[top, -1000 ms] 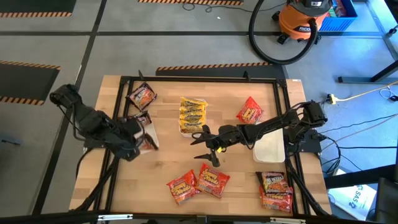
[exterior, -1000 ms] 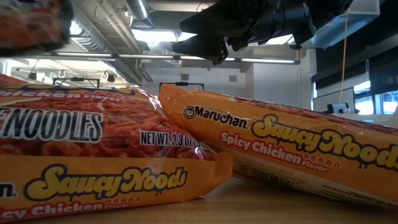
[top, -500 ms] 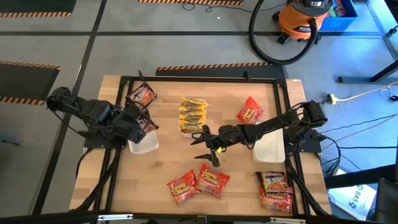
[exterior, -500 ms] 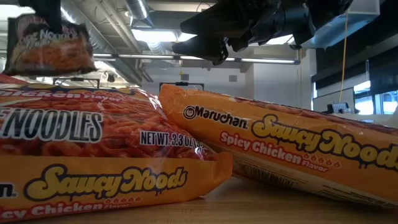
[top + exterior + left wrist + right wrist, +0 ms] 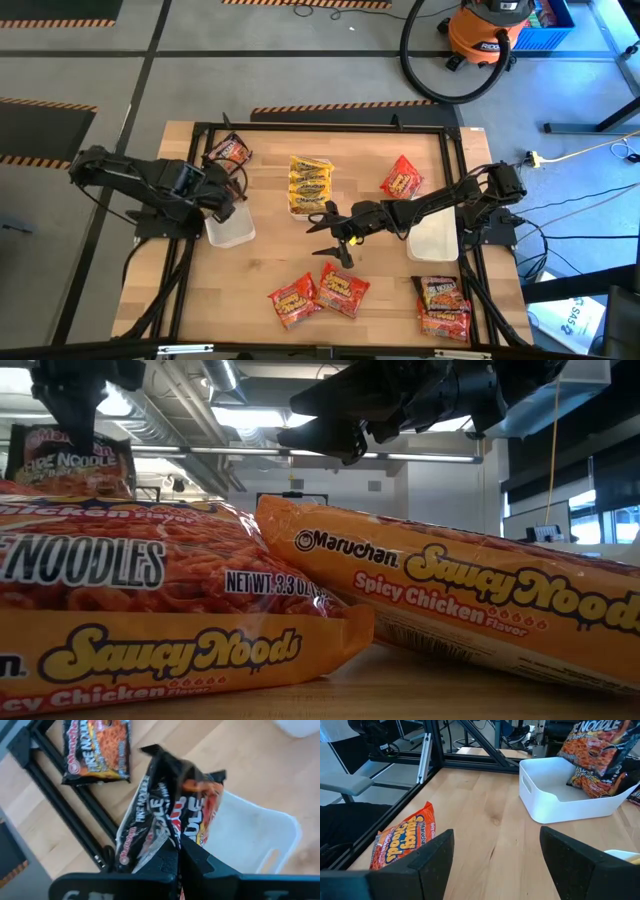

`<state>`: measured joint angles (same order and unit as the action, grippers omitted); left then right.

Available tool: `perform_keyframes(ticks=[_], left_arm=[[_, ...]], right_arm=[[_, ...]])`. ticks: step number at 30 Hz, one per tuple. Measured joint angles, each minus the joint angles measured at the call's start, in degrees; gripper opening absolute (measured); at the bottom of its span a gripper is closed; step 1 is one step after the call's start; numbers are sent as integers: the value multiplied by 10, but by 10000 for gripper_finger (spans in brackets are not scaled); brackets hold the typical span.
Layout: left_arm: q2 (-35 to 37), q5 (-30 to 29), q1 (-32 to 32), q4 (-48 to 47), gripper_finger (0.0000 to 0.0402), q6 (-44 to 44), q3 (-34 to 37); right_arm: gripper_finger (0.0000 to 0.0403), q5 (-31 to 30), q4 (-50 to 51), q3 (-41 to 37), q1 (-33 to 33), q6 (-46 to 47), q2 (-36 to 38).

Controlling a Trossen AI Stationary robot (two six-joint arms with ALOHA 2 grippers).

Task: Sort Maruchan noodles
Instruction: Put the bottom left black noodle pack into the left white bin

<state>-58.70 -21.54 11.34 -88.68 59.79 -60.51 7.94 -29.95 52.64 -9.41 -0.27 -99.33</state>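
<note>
Surface: light wooden table (image 5: 270, 260)
Lying on it: white trays (image 5: 232, 230), red-orange Maruchan packets (image 5: 318, 293), a dark packet (image 5: 229, 153), black frame (image 5: 320, 128)

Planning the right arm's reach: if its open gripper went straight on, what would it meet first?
Probably the white tray ahead of the right gripper, where the left gripper holds a dark packet; only bare table lies between.

We see a workshop or robotics lab; grey concrete floor (image 5: 250, 70) with hazard-striped tape (image 5: 330, 107); an orange shop vacuum (image 5: 487, 32) with black hose (image 5: 415, 60); exposed ceiling ducts (image 5: 190, 400); a wooden table (image 5: 385, 295) in a black metal frame (image 5: 325, 127).
</note>
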Motion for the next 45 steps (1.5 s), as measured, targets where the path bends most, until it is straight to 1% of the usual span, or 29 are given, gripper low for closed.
perform_keyframes(ticks=[4,11,19,28,45], left_arm=[[-1,-1,-8,9,0,-11,12],[-1,0,-14,50,0,-33,32],[-1,-3,-14,68,0,-34,58],[-1,-15,-21,114,0,-49,65],[-1,-34,-28,113,0,-50,65]], right_arm=[[271,0,0,0,0,0,0],[271,0,0,0,0,0,0],[271,0,0,0,0,0,0],[271,0,0,0,0,0,0],[271,0,0,0,0,0,0]])
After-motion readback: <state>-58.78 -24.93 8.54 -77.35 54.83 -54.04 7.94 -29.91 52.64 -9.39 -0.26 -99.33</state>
